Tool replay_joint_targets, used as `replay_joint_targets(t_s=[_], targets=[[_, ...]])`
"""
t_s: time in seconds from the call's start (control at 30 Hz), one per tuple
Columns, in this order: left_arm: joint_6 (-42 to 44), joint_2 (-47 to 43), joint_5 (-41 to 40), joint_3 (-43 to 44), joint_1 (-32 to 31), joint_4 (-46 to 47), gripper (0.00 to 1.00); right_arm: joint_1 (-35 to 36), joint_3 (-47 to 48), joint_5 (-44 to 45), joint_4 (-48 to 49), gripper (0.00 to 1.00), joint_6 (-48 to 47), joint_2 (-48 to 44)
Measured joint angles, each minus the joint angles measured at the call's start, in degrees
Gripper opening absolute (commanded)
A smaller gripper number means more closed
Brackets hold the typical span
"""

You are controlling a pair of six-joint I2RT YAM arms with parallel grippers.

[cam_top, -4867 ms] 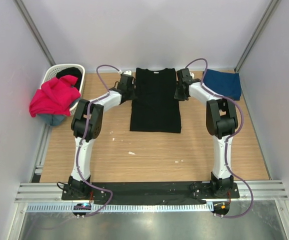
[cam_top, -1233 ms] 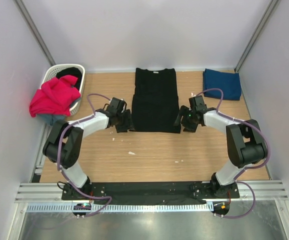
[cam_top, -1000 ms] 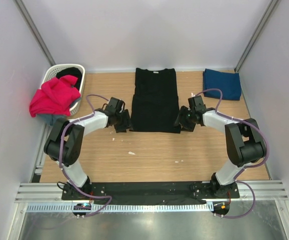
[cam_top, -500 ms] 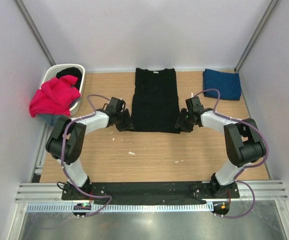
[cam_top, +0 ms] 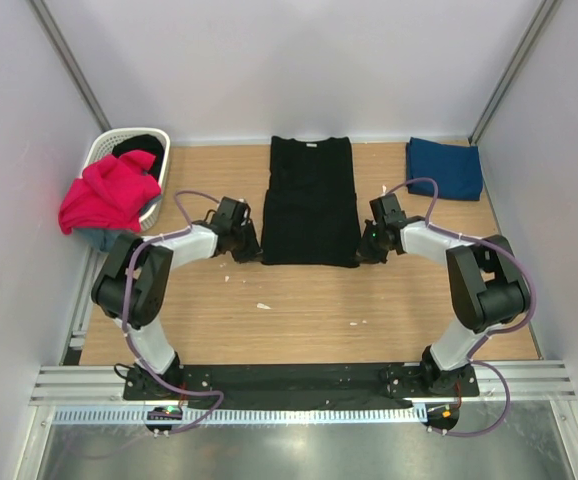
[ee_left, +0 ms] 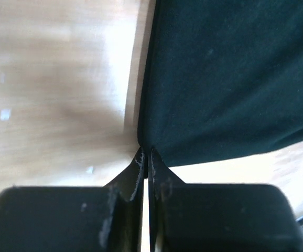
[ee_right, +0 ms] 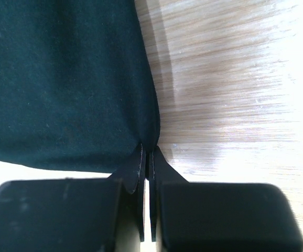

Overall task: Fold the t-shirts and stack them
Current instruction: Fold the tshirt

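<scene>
You see the black t-shirt (cam_top: 310,200) lying flat as a long folded strip at the middle of the worktop (cam_top: 299,310), collar at the far end. The left claw (cam_top: 251,250) sits low at its near left corner and the right claw (cam_top: 366,248) at its near right corner. In the wrist views, the left claw's fingers (ee_left: 134,170) and the right claw's fingers (ee_right: 134,165) are pinched together on those hem corners. The navy t-shirt (cam_top: 445,167) lies folded at the far right, while the magenta-red t-shirt (cam_top: 109,192) hangs over the white basket (cam_top: 104,150) at the far left.
</scene>
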Motion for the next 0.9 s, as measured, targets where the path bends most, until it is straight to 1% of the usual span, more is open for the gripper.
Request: replay_joint_targets(t_s=[0.13,0.27,0.37,0.53,0.7,0.8,0.9], targets=[[-0.50,-4.63,-0.39,-5.07,-0.44,-0.50,0.00,0.17,-1.81,-0.02,-1.70,0.01,-0.72,-2.01],[-1.66,-11.78,-0.81,-10.91,-2.71,-5.62,0.00,1.09,-6.19,-1.53,-5.44,0.01,-0.94,-6.91],[-2.91,-17.90,-0.79,-14.08,-4.70,-10.27,0.00,2.14,-10.80,-3.63,-9.44,0.01,-0.07,-12.48],[-5.33,-28.26,-1.90,-16.44,-7.58,-17.70,0.00,5.20,-16.96,-6.56,-14.40,0.01,3.32,-22.58],[-10.32,-38.05,-3.04,-19.54,-10.86,-24.02,0.00,9.03,-21.99,-8.59,-17.25,0.01,8.09,-31.32],[-13.35,-42.95,-3.56,-20.02,-13.20,-28.72,0.00,10.40,-22.95,-9.40,-20.48,0.01,10.49,-35.78],[-15.41,-46.38,-4.72,-18.82,-15.15,-33.09,0.00,10.78,-21.79,-9.53,-24.61,0.01,11.87,-41.00]])
